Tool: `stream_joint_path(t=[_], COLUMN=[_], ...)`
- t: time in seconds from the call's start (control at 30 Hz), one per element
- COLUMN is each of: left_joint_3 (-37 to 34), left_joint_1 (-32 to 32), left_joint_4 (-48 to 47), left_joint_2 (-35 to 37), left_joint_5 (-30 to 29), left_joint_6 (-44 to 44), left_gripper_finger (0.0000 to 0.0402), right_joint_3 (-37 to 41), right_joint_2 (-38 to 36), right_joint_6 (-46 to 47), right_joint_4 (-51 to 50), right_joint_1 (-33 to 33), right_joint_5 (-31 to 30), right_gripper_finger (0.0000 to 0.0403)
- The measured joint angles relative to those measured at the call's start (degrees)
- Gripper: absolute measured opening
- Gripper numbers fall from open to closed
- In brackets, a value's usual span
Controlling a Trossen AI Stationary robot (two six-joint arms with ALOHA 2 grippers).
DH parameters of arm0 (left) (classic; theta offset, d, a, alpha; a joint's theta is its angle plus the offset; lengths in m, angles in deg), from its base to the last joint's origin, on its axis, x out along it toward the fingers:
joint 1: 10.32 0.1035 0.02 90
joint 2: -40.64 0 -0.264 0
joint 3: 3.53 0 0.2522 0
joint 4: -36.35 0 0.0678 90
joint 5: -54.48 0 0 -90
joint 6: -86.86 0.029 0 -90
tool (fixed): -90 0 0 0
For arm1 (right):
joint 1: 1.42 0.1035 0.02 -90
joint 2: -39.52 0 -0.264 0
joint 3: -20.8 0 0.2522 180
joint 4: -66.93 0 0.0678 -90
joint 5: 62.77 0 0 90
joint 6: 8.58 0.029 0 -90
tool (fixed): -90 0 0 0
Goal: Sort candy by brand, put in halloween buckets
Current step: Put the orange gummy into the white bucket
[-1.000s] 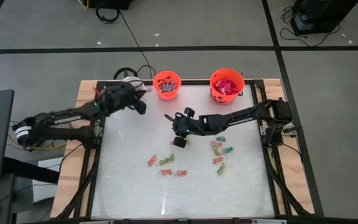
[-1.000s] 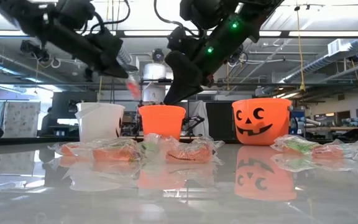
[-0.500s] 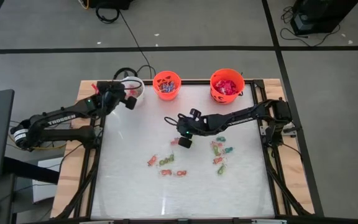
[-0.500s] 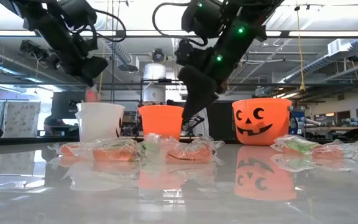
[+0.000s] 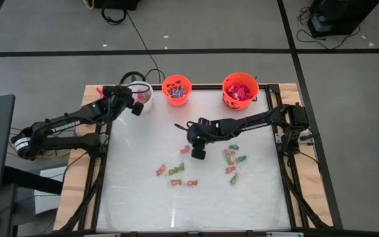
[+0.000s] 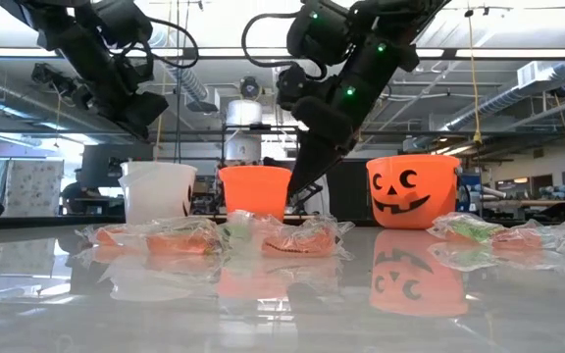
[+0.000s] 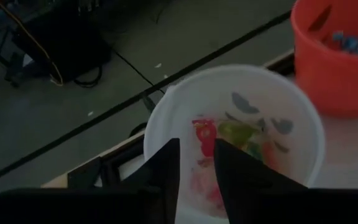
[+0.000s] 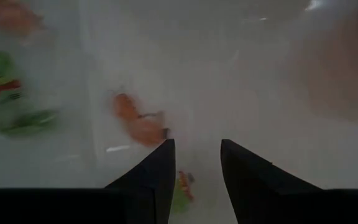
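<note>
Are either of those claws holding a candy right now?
No. The left claw is open over the white bucket, nothing between its fingers. The right claw is open above the table, also empty.

Plenty of bare table [image 5: 137,191] up front; candy cluster [image 5: 176,174] mid-table, three buckets [image 5: 176,89] lining the far edge.

Three buckets [image 5: 176,89] line desk [image 5: 137,197] edge at 12 o'clock; loose candy [image 5: 175,172] lies centre toward 6; left end effector [image 5: 137,108] above the leftmost bucket [image 5: 141,91].
</note>
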Motion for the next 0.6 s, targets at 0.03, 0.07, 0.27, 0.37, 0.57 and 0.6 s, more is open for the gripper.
stream_joint_path(t=[0.03,0.07,0.27,0.37,0.57,0.6], left_joint_3=[0.0,0.0,0.0,0.0,0.0,0.0], left_joint_1=[0.0,0.0,-0.1,-0.1,-0.2,-0.2], left_joint_4=[-0.6,-1.3,-5.3,-5.8,-4.8,-4.7], left_joint_2=[-0.1,-0.3,-1.1,-1.1,-2.0,-2.2], left_joint_5=[0.0,0.1,0.9,0.9,1.3,1.4], left_joint_6=[0.7,1.0,1.0,1.0,0.4,0.4], left_gripper_finger=[0.0107,0.0108,0.011,0.011,0.011,0.011], right_joint_3=[0.0,0.0,0.0,0.0,0.0,0.0], right_joint_2=[0.0,0.0,0.0,0.0,0.0,0.0], right_joint_6=[-0.3,-0.8,-4.5,-6.7,-10.9,-10.6], right_joint_4=[0.0,0.0,1.2,0.8,0.1,0.1], right_joint_1=[0.0,0.0,0.0,-0.5,-2.1,-2.4], right_joint_5=[1.1,2.0,3.6,3.6,3.5,3.5], right_gripper_finger=[0.014,0.014,0.014,0.0138,0.0133,0.0133])
